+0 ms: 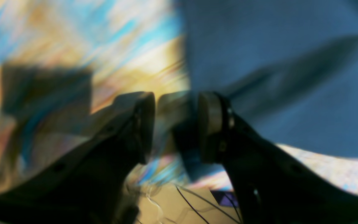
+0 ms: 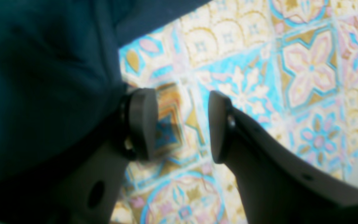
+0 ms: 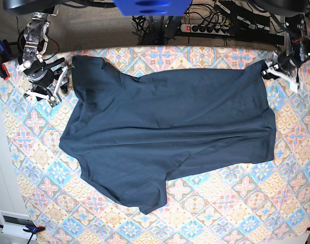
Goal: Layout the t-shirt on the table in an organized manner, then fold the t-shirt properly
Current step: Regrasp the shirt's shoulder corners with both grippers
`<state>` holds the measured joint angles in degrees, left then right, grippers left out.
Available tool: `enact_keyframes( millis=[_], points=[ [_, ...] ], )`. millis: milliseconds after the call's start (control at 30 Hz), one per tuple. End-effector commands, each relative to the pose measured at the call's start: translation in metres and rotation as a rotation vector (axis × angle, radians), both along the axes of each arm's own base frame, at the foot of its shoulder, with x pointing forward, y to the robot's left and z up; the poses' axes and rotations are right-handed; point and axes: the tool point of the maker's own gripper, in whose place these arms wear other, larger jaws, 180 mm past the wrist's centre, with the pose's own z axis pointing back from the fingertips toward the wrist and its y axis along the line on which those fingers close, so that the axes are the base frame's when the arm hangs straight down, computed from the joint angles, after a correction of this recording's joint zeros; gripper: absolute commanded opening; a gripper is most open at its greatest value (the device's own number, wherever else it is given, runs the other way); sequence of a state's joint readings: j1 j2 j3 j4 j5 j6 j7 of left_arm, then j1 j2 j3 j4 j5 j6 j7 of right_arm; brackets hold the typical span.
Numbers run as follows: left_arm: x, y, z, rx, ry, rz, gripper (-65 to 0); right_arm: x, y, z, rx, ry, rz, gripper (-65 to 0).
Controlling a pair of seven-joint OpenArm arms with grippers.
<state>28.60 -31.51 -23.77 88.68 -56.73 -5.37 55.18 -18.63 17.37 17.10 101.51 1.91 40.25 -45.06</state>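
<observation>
The dark navy t-shirt [image 3: 170, 122] lies spread across the patterned table [image 3: 221, 203], one sleeve pointing toward the front edge. My right gripper [image 3: 56, 84] stands beside the shirt's far left corner. In the right wrist view it [image 2: 182, 118] is open over bare cloth [image 2: 306, 68], with the shirt [image 2: 42, 77] against the outer side of one finger. At the shirt's far right corner sits my left gripper [image 3: 278, 72]. The left wrist view is blurred: the left gripper [image 1: 176, 102] has its jaws apart, and the shirt's [image 1: 275, 46] edge runs down to the gap.
A power strip with cables [image 3: 206, 25] lies behind the table's far edge. Clamps [image 3: 0, 66] grip the table's left edge, and another clamp [image 3: 30, 229] sits at the front left corner. Bare tablecloth stretches along the front and right.
</observation>
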Motion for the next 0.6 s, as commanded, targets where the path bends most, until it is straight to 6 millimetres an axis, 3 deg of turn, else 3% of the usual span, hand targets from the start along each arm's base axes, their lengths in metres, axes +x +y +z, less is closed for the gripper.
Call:
enact_keyframes(
  millis=[0, 200, 300, 433, 567],
  points=[
    [0.004, -0.007, 0.003, -0.012, -0.003, -0.028, -42.1, 0.006, -0.002, 0.011, -0.003, -0.041, 0.007, -39.1],
    [-0.01, -0.015, -0.005, -0.027, 0.031, -0.036, -42.3, -0.001, 0.003, 0.009, 0.002, -0.032, 0.01, -39.1],
    [-0.025, -0.023, -0.013, -0.038, 0.075, -0.058, -42.7, -0.014, 0.003, 0.002, 0.0, 0.002, 0.012, -39.1],
    [-0.034, -0.034, -0.006, -0.034, 0.065, -0.126, -42.8, -0.027, 0.005, 0.0, -0.008, 0.025, 0.023, -39.1],
    [-0.028, -0.051, 0.01, -0.03, 0.004, -0.232, -45.7, -0.029, 0.005, -0.001, -0.009, 0.031, 0.023, -39.1]
  ],
)
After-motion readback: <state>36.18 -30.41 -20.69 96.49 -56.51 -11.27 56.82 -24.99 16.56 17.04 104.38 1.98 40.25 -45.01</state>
